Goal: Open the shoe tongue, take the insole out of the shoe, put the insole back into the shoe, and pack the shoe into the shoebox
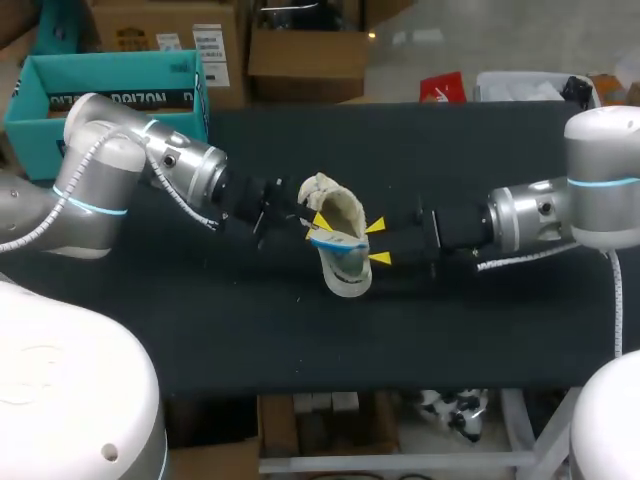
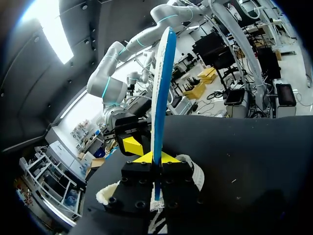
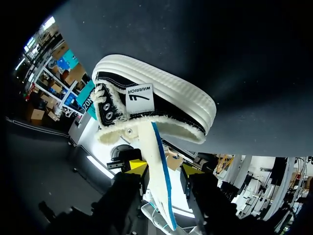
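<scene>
Shoe: low sneaker with dark canvas, fleece lining and a thick cream sole. It is near the middle of the table, between the two arms. I cannot tell if it rests on the table.
Insole: thin white and blue sheet. One end goes into the shoe's opening and the other end sticks out.
Left jaws: narrow, pinching the insole near its middle, on its two flat faces.
Right jaws: wide, with one finger on each side of the insole. I judge they do not press it.
Handling: the insole is probably light and bends easily, so it can fold or jam at the opening. The shoe seems light, with a soft upper and a stiff sole.
Where to hold: I judge the sole or heel gives the firmest hold on the shoe, and the flat faces near the end suit the insole.
Shoebox: teal and open, just beyond the table's far left corner. Nothing shows inside it, though part of the inside is hidden.
</scene>
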Robot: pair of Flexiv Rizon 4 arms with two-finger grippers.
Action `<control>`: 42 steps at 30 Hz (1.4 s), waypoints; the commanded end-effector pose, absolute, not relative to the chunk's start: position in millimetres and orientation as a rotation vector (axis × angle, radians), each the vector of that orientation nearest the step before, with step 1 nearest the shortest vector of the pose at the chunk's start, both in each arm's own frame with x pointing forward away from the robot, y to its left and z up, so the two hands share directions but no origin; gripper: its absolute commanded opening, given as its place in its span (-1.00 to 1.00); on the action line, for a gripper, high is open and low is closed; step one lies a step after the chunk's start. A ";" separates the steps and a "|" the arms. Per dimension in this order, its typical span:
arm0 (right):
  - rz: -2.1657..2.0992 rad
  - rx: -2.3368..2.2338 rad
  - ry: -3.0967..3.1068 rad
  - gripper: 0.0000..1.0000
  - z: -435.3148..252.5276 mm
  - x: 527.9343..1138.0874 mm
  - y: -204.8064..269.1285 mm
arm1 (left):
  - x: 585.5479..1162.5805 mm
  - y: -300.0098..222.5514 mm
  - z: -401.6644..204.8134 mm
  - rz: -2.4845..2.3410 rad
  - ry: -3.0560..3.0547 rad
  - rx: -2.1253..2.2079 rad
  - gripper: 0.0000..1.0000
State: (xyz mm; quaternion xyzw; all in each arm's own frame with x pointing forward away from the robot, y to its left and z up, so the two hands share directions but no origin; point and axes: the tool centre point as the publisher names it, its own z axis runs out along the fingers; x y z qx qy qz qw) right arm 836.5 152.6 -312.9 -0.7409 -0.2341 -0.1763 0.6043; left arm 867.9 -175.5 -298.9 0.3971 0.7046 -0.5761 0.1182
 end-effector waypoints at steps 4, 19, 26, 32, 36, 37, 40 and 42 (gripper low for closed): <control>-0.409 -1.720 -0.541 -0.25 -313.6 835.0 158.2 | 875.4 -178.1 -304.2 -1.694 2.076 1.211 -1.00; -0.407 -1.722 -0.547 -0.98 -328.3 838.1 170.7 | 883.7 -179.5 -313.2 -1.660 2.099 1.239 -1.00; -0.438 -1.759 -0.564 -1.00 -329.3 840.1 175.2 | 882.9 -181.6 -315.5 -1.665 2.107 1.257 -1.00; -0.496 -1.836 -0.593 -1.00 -330.3 844.3 177.1 | 884.8 -181.5 -318.4 -1.653 2.114 1.296 -1.00; -0.537 -1.912 -0.607 -1.00 -330.2 848.5 178.0 | 890.4 -183.6 -322.3 -1.645 2.119 1.305 -1.00; -0.542 -1.923 -0.610 -1.00 -330.1 849.6 178.1 | 892.2 -184.2 -323.4 -1.646 2.124 1.304 -1.00; -0.567 -1.952 -0.618 -1.00 -329.4 852.1 178.9 | 896.5 -185.6 -327.1 -1.646 2.132 1.302 -1.00; -0.576 -1.954 -0.624 -1.00 -329.9 853.8 179.1 | 898.4 -186.7 -329.7 -1.646 2.143 1.301 -1.00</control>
